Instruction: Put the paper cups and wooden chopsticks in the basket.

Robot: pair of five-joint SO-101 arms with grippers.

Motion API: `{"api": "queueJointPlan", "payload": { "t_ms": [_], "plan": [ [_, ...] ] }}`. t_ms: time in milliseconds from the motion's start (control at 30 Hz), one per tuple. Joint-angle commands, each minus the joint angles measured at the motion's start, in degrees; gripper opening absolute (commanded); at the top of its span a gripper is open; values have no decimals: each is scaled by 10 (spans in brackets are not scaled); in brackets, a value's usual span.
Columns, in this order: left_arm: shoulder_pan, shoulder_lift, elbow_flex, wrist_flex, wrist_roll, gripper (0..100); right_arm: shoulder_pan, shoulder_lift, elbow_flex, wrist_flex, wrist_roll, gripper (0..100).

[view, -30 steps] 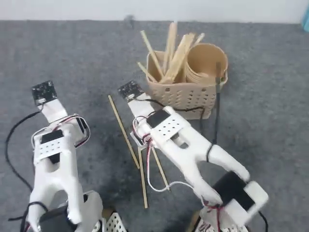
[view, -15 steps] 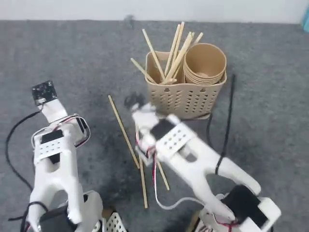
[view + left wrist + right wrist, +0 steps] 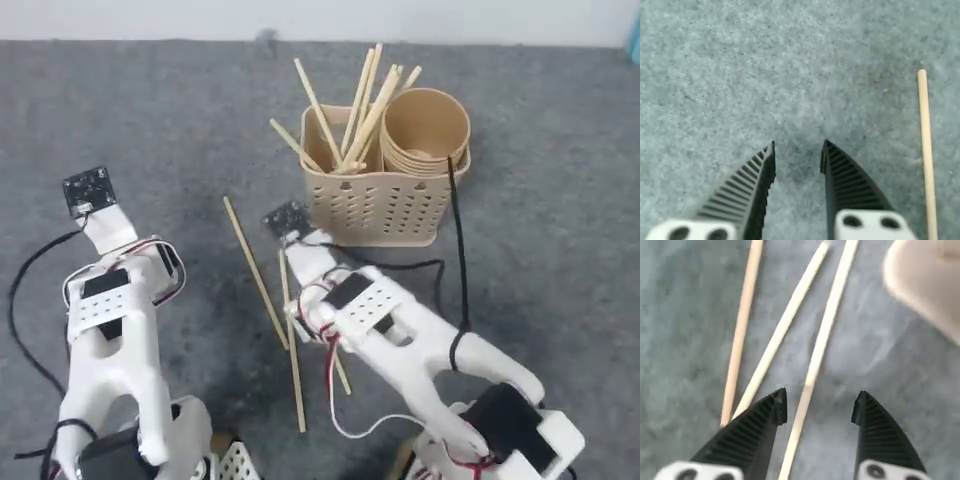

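perforated beige basket [image 3: 385, 205] by the table's [image 3: 560, 260] far edge holds nested paper cups [image 3: 425, 130] and slim wooden chopsticks [image 3: 352, 110]. three loose sticks [image 3: 255, 270] lie mid-table on fuzzy grey under the wide-spread right gripper [image 3: 821, 392]. the left gripper [image 3: 799, 144] is narrowly parted and empty.

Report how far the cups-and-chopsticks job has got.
Done: the paper cups are stacked in the basket alongside several chopsticks. In hand: nothing; the right gripper is open above three loose chopsticks, which are left. The left gripper is open, empty.
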Motion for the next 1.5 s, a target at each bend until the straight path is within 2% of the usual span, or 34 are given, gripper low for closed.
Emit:
{"api": "queueJointPlan", "payload": {
  "t_ms": [0, 167, 400, 533, 800, 1000, 1133, 1233, 1467],
  "plan": [
    [-4, 0, -24, -11, 10, 145, 11, -10, -32, -29, -1, 226],
    [-4, 0, -24, -11, 10, 145, 12, 91, -81, -29, 13, 223],
    [-4, 0, -24, -11, 10, 145, 9, 159, -129, -23, 13, 16],
    [-4, 0, -24, -11, 10, 145, 9, 143, -130, 4, 13, 8],
    [-4, 0, -24, -11, 9, 145, 8, -32, -130, 127, 13, 6],
    [-4, 0, -24, -11, 9, 145, -4, -259, -131, 183, 53, 6],
    [-4, 0, -24, -11, 9, 145, 0, -429, -131, 144, 90, 6],
    [-4, 0, -24, -11, 9, 145, 2, -526, -127, 75, 110, 6],
    [-3, 0, -24, -11, 9, 145, 88, -549, -124, -153, 107, 6]
  ]
}}
